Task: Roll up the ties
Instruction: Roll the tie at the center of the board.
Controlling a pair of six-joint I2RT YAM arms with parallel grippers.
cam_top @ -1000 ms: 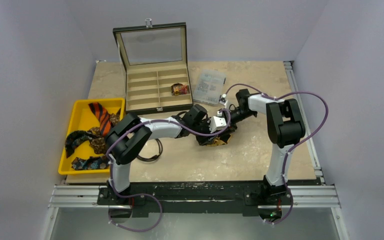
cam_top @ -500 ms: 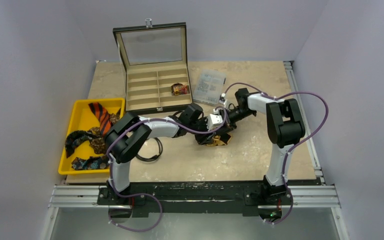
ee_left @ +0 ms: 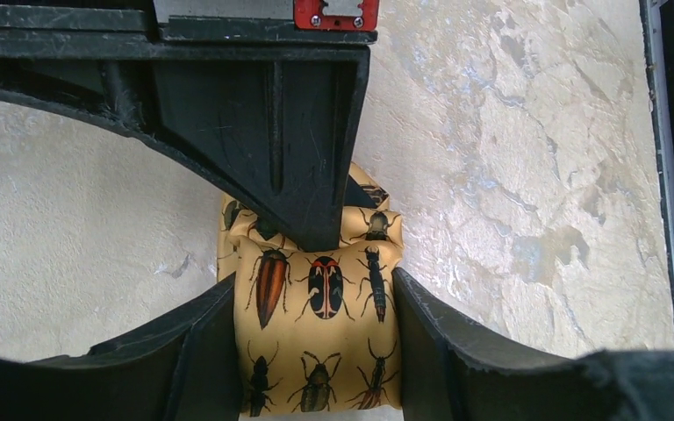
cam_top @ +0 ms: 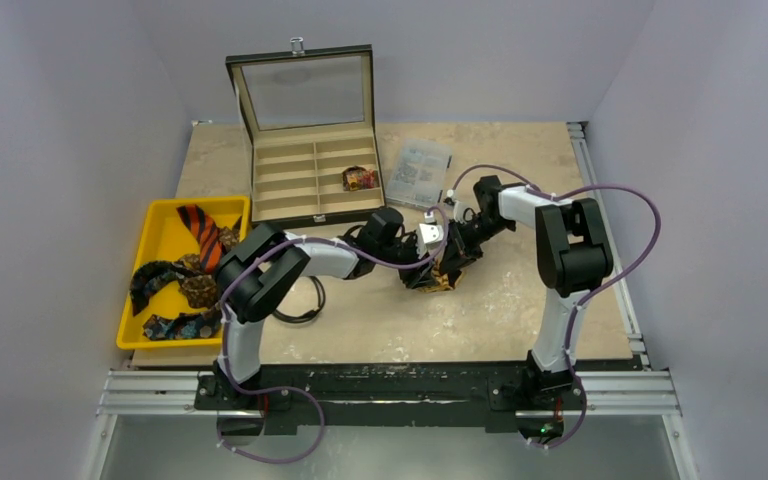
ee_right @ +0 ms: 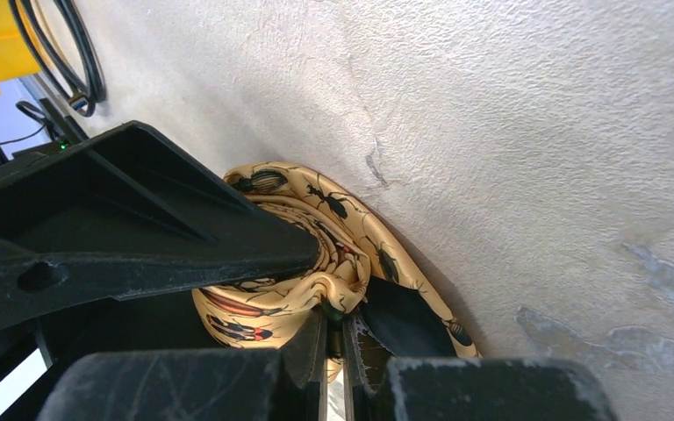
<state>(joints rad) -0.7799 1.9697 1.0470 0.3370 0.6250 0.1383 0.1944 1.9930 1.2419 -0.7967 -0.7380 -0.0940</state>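
**R tool (ee_right: 333, 317) pinches beetle-print tie (cam_top: 430, 280) at its core; L tool (ee_left: 313, 294) cradles the roll**

Tie lies coiled mid worktop (cam_top: 520, 310), btwn both tools, meeting head-on. R tool's fingers (ee_right: 303, 346) are pressed together on an inner layer at coil ctr. L tool's fingers (ee_left: 202, 351) touch both flanks of the roll. Coil axis seems to run from one L finger to the other, so next winding prob turns abt that line, w/ L as guide.

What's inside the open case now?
One rolled tie sits in a right-hand compartment of the case; the other compartments show only lining. Its near wall hides part of the front row.
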